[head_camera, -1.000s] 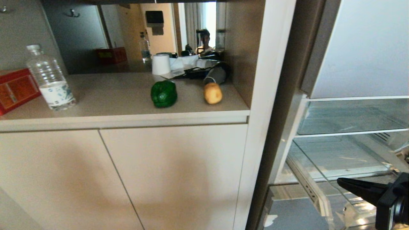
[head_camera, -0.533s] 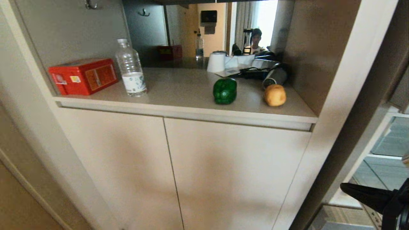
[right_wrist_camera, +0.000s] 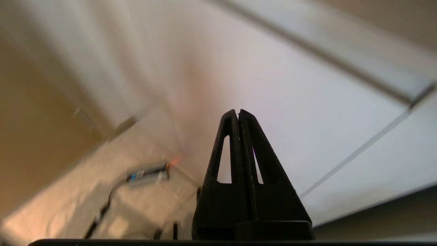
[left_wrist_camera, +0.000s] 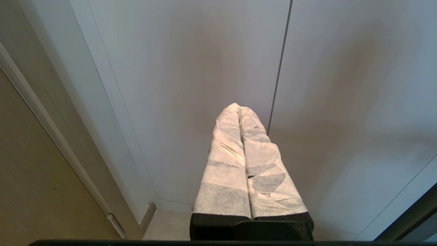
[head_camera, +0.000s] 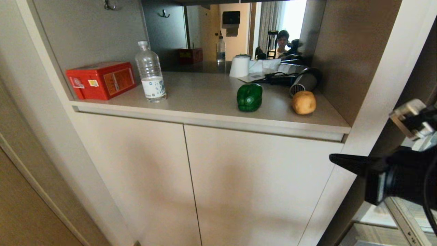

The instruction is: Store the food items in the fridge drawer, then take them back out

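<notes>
Both food items lie on the beige counter [head_camera: 205, 99] in the head view: a glossy green bell pepper [head_camera: 249, 97] and, to its right, a round tan potato [head_camera: 304, 102]. The fridge drawer is mostly out of view. My right gripper [head_camera: 333, 159] is shut and empty at the right edge, below counter level and right of the potato, pointing left in front of the cabinet doors. Its black gripper [right_wrist_camera: 237, 112] shows pressed together in the right wrist view. My left gripper [left_wrist_camera: 238, 106], wrapped in white, is shut and empty, pointing at the cabinet doors low down.
A red box [head_camera: 100, 79] and a clear water bottle [head_camera: 150, 72] stand at the counter's left. A white cup [head_camera: 239, 66], papers and a hair dryer [head_camera: 297, 82] sit behind the food. A mirror shows a person. Beige cabinet doors [head_camera: 239, 184] fill the front; a white upright [head_camera: 382, 89] bounds the right.
The whole view has swung left, so most of the fridge interior has left the picture and the counter's left end came in. My right gripper has risen and reached further left, still shut.
</notes>
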`<state>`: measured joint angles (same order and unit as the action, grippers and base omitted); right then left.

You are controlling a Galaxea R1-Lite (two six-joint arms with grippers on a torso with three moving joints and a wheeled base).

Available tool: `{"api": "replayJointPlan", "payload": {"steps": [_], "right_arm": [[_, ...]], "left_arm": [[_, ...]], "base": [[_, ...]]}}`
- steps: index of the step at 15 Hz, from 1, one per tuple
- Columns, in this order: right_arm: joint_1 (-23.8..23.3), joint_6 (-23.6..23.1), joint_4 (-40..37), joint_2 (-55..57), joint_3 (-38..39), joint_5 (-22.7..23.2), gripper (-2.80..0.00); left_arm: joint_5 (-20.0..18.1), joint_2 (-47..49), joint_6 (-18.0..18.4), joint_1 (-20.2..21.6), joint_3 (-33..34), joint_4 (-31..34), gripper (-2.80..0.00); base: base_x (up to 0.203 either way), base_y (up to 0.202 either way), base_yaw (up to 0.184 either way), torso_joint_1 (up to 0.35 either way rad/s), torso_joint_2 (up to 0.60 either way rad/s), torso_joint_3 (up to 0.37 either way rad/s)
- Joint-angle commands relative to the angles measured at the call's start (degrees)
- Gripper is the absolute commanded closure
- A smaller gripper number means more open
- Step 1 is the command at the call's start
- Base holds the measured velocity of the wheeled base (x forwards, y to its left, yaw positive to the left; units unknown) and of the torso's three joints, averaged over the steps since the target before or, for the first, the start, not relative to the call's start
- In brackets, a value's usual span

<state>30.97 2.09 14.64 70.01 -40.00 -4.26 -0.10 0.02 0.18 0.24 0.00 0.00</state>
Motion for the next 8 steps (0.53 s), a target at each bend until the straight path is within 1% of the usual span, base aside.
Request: {"api": "replayJointPlan", "payload": {"steps": [1, 3, 4, 5, 6, 8], "right_arm": [[4.03, 1.1, 1.26, 8.42, -3.9, -8.27, 0.0], [5.96, 1.37, 5.76, 14.75, -8.06, -17.5, 0.0], [6.36, 0.37, 8.13, 17.54, -10.76, -22.41, -2.8], [6.6, -2.25, 9.77, 19.65, -13.49, -26.61, -2.8], [6.76, -3.63, 10.43, 20.68, -15.4, -28.63, -2.8], [6.82, -4.5, 10.53, 21.87, -19.45, -31.54, -2.8]], "left_arm": [[0.01, -0.02, -0.01, 0.02, 0.0, 0.0, 0.0], [0.01, -0.02, -0.01, 0.02, 0.0, 0.0, 0.0], [0.01, -0.02, -0.01, 0.02, 0.0, 0.0, 0.0], [0.01, -0.02, -0.01, 0.02, 0.0, 0.0, 0.0], [0.01, -0.02, -0.01, 0.02, 0.0, 0.0, 0.0], [0.01, -0.02, -0.01, 0.02, 0.0, 0.0, 0.0]], "base": [[0.0, 0.0, 0.0, 0.0, 0.0, 0.0], [0.0, 0.0, 0.0, 0.0, 0.0, 0.0], [0.0, 0.0, 0.0, 0.0, 0.0, 0.0], [0.0, 0.0, 0.0, 0.0, 0.0, 0.0], [0.0, 0.0, 0.0, 0.0, 0.0, 0.0], [0.0, 0.0, 0.0, 0.0, 0.0, 0.0]]}}
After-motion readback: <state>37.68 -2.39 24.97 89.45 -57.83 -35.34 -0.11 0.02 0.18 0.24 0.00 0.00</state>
